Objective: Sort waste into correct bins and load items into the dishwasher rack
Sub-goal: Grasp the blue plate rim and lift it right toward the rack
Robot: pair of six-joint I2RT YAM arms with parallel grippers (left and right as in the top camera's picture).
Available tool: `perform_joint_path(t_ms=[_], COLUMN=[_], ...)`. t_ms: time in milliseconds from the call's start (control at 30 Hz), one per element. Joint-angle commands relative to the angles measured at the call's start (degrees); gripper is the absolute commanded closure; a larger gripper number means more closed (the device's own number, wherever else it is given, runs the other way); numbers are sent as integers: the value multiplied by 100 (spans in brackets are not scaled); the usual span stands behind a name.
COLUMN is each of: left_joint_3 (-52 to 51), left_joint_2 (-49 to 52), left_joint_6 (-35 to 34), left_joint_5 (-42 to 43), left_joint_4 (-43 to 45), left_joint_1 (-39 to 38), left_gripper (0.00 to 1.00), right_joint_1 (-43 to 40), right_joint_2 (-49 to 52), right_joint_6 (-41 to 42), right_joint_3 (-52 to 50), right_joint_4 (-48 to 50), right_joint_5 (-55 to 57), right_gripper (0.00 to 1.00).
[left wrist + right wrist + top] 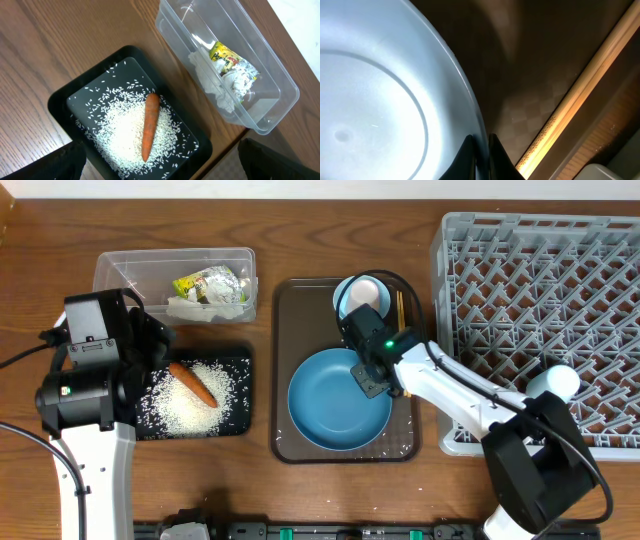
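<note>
My right gripper [372,372] [481,145] is shut on the far right rim of the large dark-blue bowl [335,405] [375,100], which sits on the brown serving tray [290,310]. The small light-blue bowl [358,295] stands behind it, with the chopsticks [400,308] [580,90] to its right. My left gripper [140,355] [160,167] is open and empty above the black tray [240,365] [65,97], which holds rice [175,405] [120,135] and the carrot [192,383] [149,125]. The clear tub [130,265] [280,90] holds the tissue [190,308] [210,80] and the wrapper [210,284] [227,57].
The grey dishwasher rack [540,310] fills the right side. A white rounded thing [555,382] shows at its front edge beside my right arm; I cannot tell what it is. A few rice grains lie on the brown tray's near right corner [400,442].
</note>
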Motion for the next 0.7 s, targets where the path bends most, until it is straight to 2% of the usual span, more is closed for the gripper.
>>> perform_joint_path(t_ms=[0, 233, 667], left_joint_3=[13, 13, 13], left_joint_2=[22, 22, 22], left_joint_6=[-9, -9, -9], left_joint_5=[-11, -11, -11], left_joint_4=[-15, -17, -15], left_joint_1=[37, 37, 37], left_gripper=[1, 1, 1], right_joint_1=[-157, -592, -2341], right_joint_2=[-175, -1016, -2732], right_joint_6=[-2, -7, -4], right_joint_3=[0, 15, 15], right_joint_4=[-61, -173, 96], right_joint_5=[302, 181, 66], right_gripper=[99, 99, 99])
